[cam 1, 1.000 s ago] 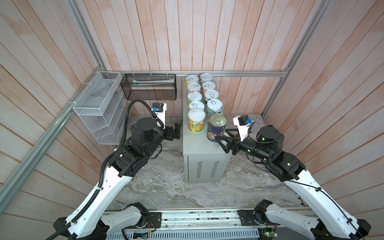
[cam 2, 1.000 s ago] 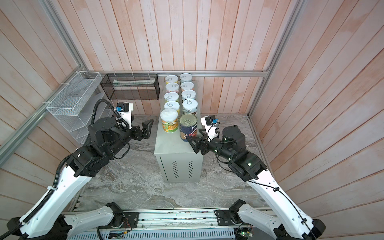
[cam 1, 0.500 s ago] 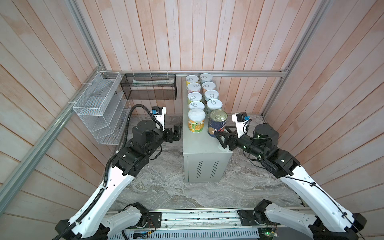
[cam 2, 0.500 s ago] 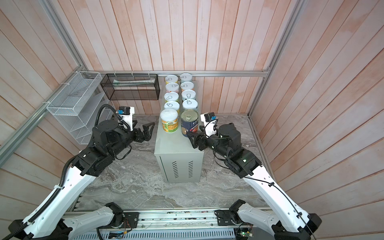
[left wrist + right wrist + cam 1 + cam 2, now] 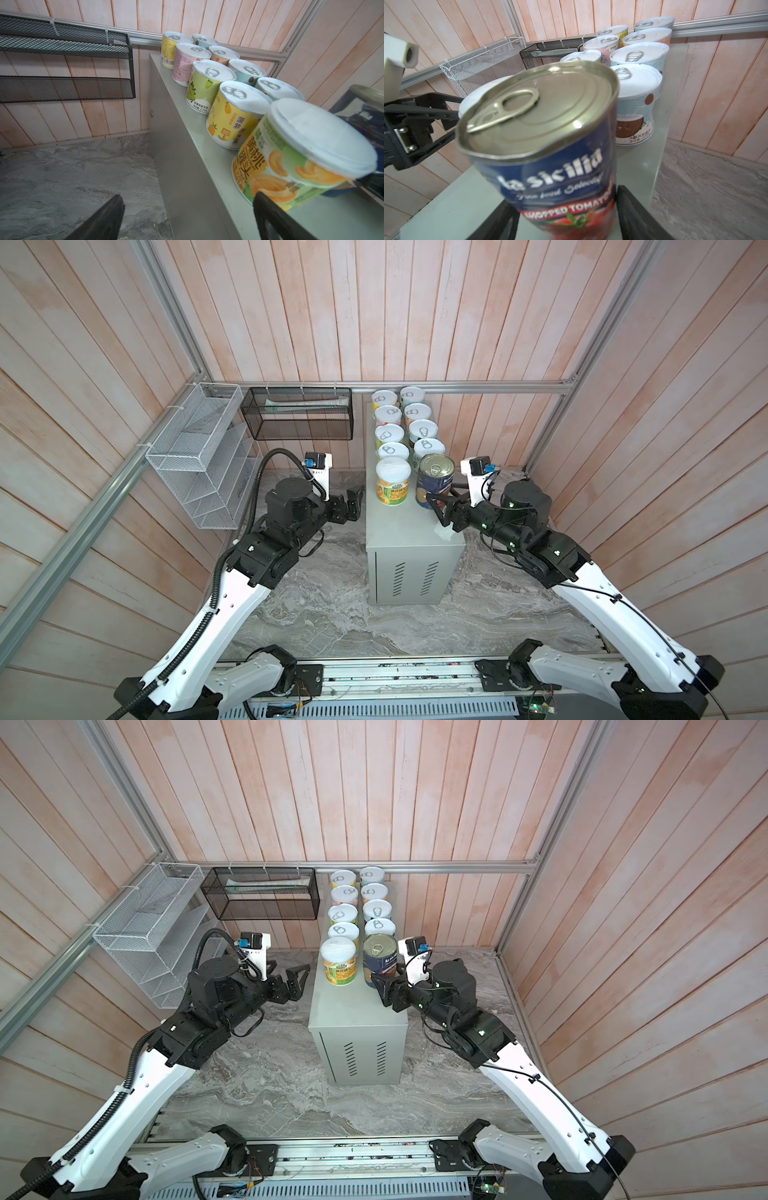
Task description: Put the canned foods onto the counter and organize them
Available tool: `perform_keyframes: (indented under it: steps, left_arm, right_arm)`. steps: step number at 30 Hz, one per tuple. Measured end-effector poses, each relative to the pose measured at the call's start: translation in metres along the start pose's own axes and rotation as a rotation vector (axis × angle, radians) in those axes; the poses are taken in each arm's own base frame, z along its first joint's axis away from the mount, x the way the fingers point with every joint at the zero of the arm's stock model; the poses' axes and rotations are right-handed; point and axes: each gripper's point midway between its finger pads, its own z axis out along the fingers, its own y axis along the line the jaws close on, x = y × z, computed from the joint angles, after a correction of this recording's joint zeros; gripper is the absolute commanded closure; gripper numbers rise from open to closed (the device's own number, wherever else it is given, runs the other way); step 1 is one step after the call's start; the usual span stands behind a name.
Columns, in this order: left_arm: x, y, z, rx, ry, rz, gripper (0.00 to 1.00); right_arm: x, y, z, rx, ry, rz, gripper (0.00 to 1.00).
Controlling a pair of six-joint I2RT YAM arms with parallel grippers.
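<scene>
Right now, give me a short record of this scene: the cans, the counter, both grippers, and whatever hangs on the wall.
counter: grey-green metal box on the marble surface
cans: ten on the counter, two rows of five
near end, left row: peach tin, white plastic lid
near end, right row: dark-blue tomato tin
left gripper: open, empty, beside the counter
right gripper: jaws either side of the tomato tin's base; grip unclear
wall: white wire rack, black mesh basket

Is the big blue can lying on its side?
No, the blue can stands on its base on the grey box, with its ring-pull lid facing up.
</scene>
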Motion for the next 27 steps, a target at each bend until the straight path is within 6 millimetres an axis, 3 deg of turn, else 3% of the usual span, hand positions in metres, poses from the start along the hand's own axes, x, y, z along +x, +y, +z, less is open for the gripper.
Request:
perform_keyframes:
  steps: [12,20,27]
  left_arm:
    - [0.013,-0.005,0.017,0.027,0.05,0.002,0.02]
    - [0.02,-0.012,0.025,0.069,0.079,0.002,0.02]
    - [0.03,-0.013,0.034,0.077,0.113,0.002,0.02]
  right_arm:
    - [-0.004,-0.004,0.011,0.024,-0.002,-0.025,0.29]
    - [-0.007,-0.007,0.011,0.04,-0.009,-0.038,0.18]
    - [-0.015,0.009,0.0,-0.04,-0.025,-0.044,0.15]
